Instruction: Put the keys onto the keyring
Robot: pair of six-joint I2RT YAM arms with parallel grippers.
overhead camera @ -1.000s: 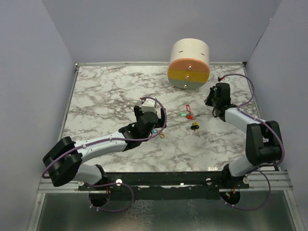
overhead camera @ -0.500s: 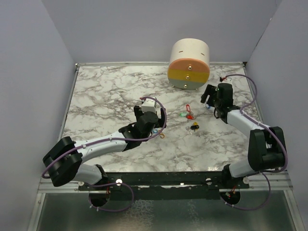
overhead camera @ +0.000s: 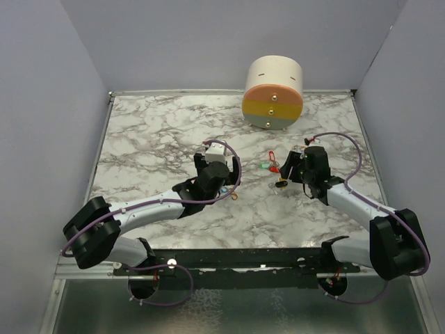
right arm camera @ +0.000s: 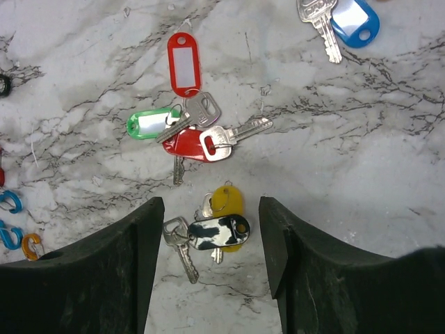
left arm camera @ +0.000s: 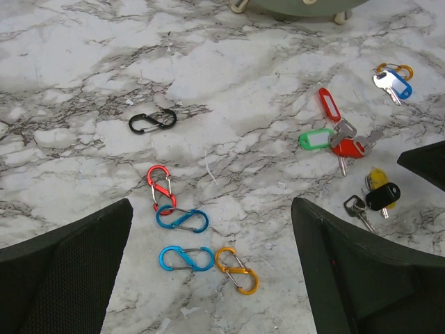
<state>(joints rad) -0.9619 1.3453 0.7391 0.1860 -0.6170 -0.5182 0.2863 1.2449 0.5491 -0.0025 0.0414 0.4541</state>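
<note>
Left gripper (left arm camera: 212, 205), jaws wide apart, hangs over coloured S-shaped metal clips (left arm camera: 182, 219). Right gripper (right arm camera: 211, 202), jaws apart, straddles black- and yellow-headed metal keys (right arm camera: 219, 232). Farther lie red- and green-tagged keys (right arm camera: 188, 136), then a blue-headed key (right arm camera: 348, 19) at far right.

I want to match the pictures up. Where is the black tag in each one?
Top: black tag, mid-table, right of centre.
Left wrist: black tag, far right, below the middle.
Right wrist: black tag, bottom middle, lying on a yellow one.
Landmark: red tag, higher up than the black one in all three.
</note>
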